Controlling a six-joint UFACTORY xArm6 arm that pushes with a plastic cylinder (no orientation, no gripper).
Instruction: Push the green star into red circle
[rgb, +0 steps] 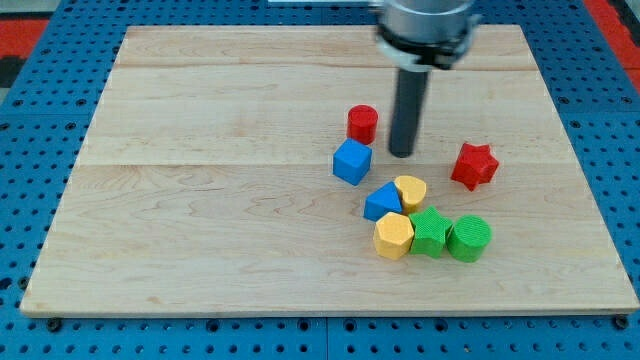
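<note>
The green star (430, 232) lies low on the board's right half, pressed between a yellow hexagon (394, 236) on its left and a green circle (468, 238) on its right. The red circle (362, 123) stands higher up, near the board's middle. My tip (402, 153) rests on the board just right of the red circle and the blue cube (352, 161), touching no block. It is well above the green star, with a yellow heart (410, 190) and a blue triangle (382, 201) between them.
A red star (474, 165) sits to the right of my tip. The wooden board (200, 200) lies on a blue perforated table (30, 150). The arm's body hangs over the board's top edge.
</note>
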